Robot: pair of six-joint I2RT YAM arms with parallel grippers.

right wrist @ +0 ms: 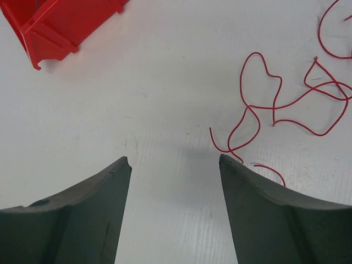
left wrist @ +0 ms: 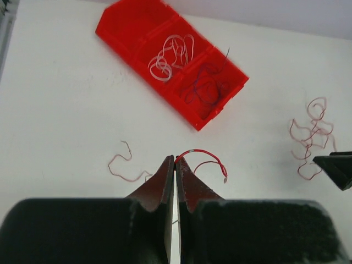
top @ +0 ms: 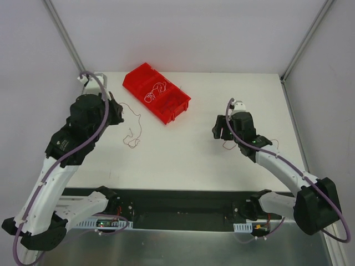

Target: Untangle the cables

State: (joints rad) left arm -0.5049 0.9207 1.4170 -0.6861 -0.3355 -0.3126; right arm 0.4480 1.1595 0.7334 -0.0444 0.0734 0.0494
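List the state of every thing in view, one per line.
left claw: shut on the short red wire
short red wire: held at one end
right claw: open, empty
red wire tangle: loose on the table
thin curly wire: hanging lower part of the red wire in the left claw
red bin: upright, holding wires
whitish wires: coiled in one bin compartment
dark wires: bunched in the next compartment

Open ground: bare table [top: 183, 158], centre and lower centre of the top view, between both arms.
Obstructions:
- red bin [top: 157, 100], upper centre, lying diagonally
- red strand [top: 133, 138], left of centre, trailing from the clamped left gripper [top: 121, 112]
- red tangle [right wrist: 275, 104], right side of the right-wrist view, beside the spread right gripper [right wrist: 175, 159]
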